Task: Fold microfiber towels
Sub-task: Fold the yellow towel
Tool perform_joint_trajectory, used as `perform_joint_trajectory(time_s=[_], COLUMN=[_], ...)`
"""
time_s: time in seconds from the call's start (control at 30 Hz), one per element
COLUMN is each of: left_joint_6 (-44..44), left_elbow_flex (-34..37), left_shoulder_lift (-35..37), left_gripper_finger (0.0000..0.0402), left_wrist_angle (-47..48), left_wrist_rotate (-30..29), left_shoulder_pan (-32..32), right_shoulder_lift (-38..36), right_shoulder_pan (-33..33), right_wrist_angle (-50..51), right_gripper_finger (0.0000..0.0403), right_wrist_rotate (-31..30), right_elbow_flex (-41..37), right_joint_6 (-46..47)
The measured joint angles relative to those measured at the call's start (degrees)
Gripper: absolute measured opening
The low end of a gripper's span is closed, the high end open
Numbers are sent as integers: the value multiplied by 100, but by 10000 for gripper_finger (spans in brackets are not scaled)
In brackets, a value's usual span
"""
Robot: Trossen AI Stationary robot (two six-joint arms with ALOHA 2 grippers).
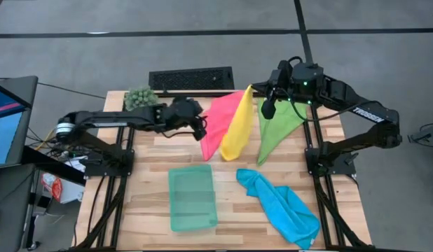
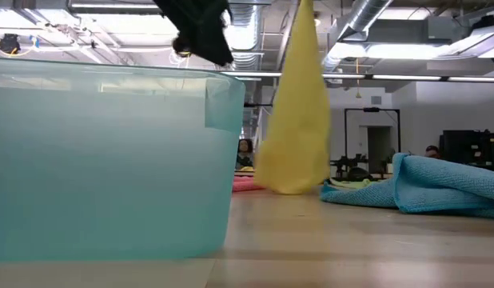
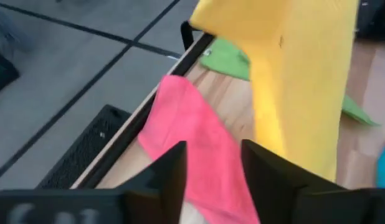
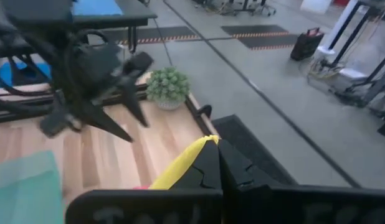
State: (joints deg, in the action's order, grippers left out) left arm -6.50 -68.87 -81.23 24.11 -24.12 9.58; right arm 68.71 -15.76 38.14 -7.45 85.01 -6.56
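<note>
Blue towel [image 1: 279, 206] near the table's [image 1: 143, 210] front right corner. Yellow towel [image 1: 237, 129] hangs lengthwise from my right gripper [image 1: 267, 105], clamped on its top corner at the back edge; my left gripper [image 1: 200, 131], jaws parted, empty, is just beside it over the pink towel [image 1: 218, 119].

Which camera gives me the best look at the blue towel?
The high view: it shows the whole blue towel lying crumpled on the table, beside the teal tray. The low view catches only its near side as a bunched heap. The left wrist view shows a sliver at the edge, and the right wrist view misses it.
</note>
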Motion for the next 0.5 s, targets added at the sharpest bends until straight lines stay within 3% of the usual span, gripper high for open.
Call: perform_joint_trajectory(time_s=[0.17,0.3,0.5], left_joint_6=[133,372,875], left_elbow_flex=[-71,-81,-82], left_shoulder_lift=[-454,-521,-518], left_gripper_finger=[202,207,208], left_wrist_angle=[-357,-519,-673], left_wrist_rotate=[814,1604,2340], left_shoulder_pan=[317,596,965], right_shoulder_lift=[0,0,0], right_shoulder_pan=[274,603,1312], right_wrist_angle=[259,560,1061], right_gripper_finger=[0,0,0], right_wrist_rotate=[35,326,311], right_elbow_flex=[0,0,0], right_joint_6=[208,443,834])
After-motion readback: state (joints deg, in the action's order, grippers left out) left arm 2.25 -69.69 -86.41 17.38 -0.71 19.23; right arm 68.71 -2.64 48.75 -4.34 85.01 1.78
